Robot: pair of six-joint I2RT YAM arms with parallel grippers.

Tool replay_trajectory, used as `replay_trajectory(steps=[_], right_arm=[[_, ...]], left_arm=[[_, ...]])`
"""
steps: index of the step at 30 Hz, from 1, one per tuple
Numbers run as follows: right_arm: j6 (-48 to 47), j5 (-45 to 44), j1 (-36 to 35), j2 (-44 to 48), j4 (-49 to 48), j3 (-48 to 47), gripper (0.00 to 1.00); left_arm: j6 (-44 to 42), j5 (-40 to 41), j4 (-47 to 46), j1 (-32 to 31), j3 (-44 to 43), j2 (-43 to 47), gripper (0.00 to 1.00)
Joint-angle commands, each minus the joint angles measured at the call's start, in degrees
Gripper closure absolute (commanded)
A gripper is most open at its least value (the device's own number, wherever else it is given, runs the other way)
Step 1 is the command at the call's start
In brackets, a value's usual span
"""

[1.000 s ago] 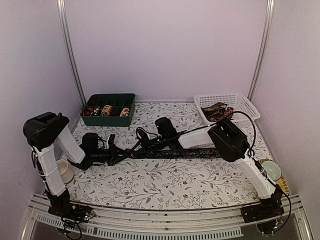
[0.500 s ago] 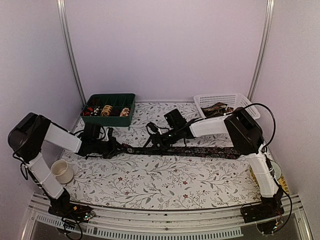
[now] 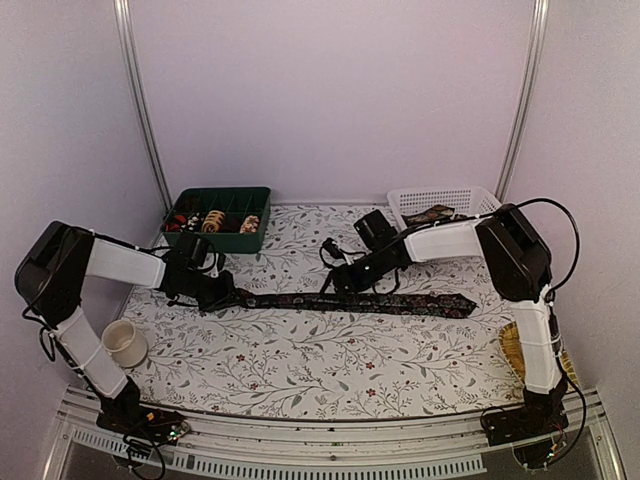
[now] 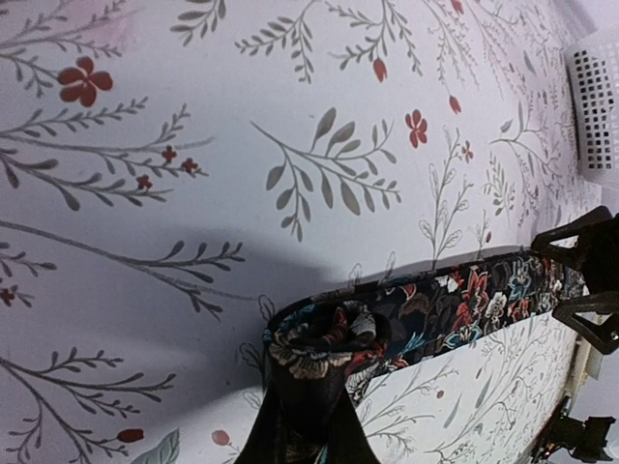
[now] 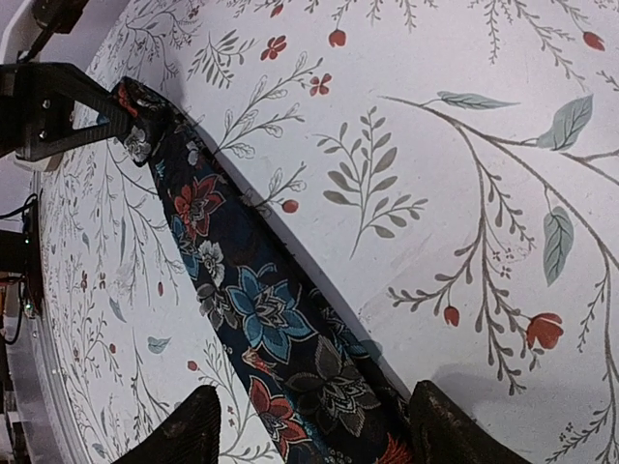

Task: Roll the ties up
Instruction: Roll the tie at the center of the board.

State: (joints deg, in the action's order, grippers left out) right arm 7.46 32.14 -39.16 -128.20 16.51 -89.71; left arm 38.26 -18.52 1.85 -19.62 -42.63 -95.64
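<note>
A dark floral tie (image 3: 380, 300) lies stretched flat across the middle of the table, its wide pointed end at the right. My left gripper (image 3: 216, 291) is shut on its narrow end, and in the left wrist view the cloth (image 4: 426, 314) curls in a small loop around my left gripper (image 4: 314, 387). My right gripper (image 3: 346, 283) hovers open over the tie's middle. In the right wrist view the tie (image 5: 261, 309) passes between the spread fingers (image 5: 172, 437) of my right gripper (image 5: 309, 440) without being pinched. More ties (image 3: 436, 222) lie heaped in the white basket.
A dark green compartment tray (image 3: 235, 197) at the back left holds several coiled ties (image 3: 212, 220). The white mesh basket (image 3: 480, 203) stands at the back right. A white cup (image 3: 125, 342) sits near the left arm's base, and a tan round object (image 3: 517, 350) lies at the right edge.
My right gripper has opened and slid right along the tie. My left gripper drew the narrow end slightly left and back, and the tie now lies slightly further left.
</note>
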Motion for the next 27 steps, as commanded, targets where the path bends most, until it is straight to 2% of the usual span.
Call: replay_trajectory(steps=[1, 11, 16, 22, 25, 27], right_arm=[[-2.18, -2.64, -0.44, 5.59, 4.32, 4.38, 0.34], [-1.12, -3.23, -5.63, 9.4, 4.19, 12.06, 0.37], [5.89, -7.37, -8.19, 13.38, 2.83, 17.58, 0.39], [13.24, -16.57, -9.67, 18.68, 2.34, 22.78, 0.39], [13.05, -22.6, -9.66, 19.62, 3.52, 22.68, 0.38], [12.27, -23.42, -9.68, 19.59, 3.63, 22.21, 0.38]], left_arm=[[-2.08, 7.15, 7.12, -1.76, -3.01, 1.21, 1.0], [-2.24, 15.22, 11.86, -6.47, -6.15, 0.98, 1.0], [-1.87, 20.05, 14.42, -9.46, -7.31, 1.87, 1.0], [-3.53, 18.23, 14.11, -10.47, -7.6, 3.34, 1.0], [-4.28, 17.04, 14.33, -9.87, -8.05, 3.25, 1.0], [-4.54, 16.87, 14.78, -9.59, -8.61, 2.46, 1.0]])
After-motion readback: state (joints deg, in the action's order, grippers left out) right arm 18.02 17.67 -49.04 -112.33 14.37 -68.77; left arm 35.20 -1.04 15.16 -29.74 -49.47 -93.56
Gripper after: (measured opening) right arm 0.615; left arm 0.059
